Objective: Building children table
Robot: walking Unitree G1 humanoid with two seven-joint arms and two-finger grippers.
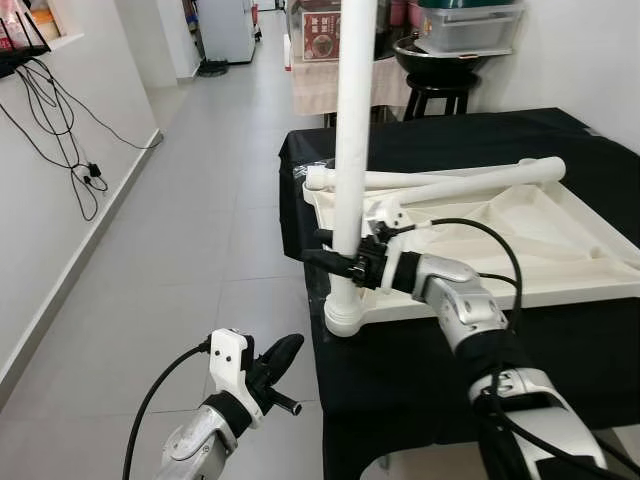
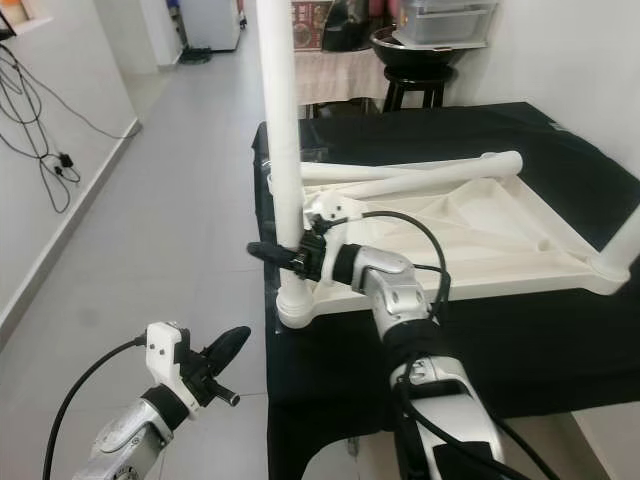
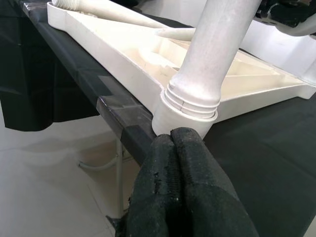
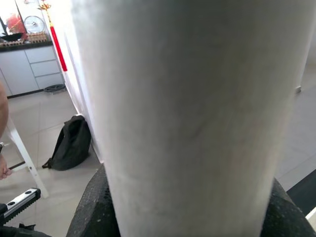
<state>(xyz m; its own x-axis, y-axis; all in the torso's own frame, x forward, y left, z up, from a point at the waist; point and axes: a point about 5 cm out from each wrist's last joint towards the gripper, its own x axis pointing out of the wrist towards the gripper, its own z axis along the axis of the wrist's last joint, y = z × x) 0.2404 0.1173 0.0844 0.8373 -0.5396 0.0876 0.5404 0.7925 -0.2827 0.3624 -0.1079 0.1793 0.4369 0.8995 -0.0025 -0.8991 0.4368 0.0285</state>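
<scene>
One upright leg (image 1: 354,120) in right end effector (image 1: 338,262), two loose legs (image 1: 470,183).

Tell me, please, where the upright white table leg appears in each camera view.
Left eye view: upright table leg, just right of centre, held by the right gripper.
Right eye view: left of centre.
Left wrist view: upper centre-right, above the corner socket.
Right wrist view: close-up, across most of the frame.
Shared landmark: corner socket.
</scene>
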